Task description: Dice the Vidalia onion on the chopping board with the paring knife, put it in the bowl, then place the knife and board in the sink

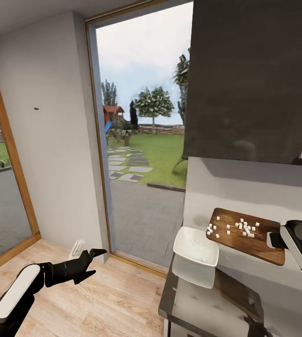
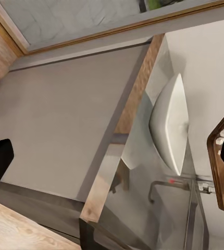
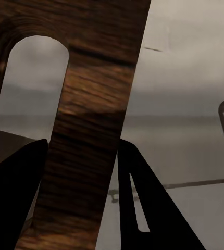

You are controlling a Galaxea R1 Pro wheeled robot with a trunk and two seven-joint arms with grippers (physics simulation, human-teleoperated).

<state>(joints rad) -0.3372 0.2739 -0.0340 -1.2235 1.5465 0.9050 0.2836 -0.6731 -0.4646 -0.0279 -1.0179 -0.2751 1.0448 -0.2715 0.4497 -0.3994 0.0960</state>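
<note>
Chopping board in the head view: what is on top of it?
Small white diced onion cubes lie scattered on the dark brown wooden chopping board, held by the right gripper. The gripper hides that end.

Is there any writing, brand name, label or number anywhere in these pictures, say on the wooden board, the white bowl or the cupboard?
None: no readable text shows in any view.
Dark brown wooden chopping board, held up by the right end effector: bare wood grain with small white onion cubes, no marking.
Shallow white squarish bowl: plain.
Dark wall cupboard: plain.
</note>
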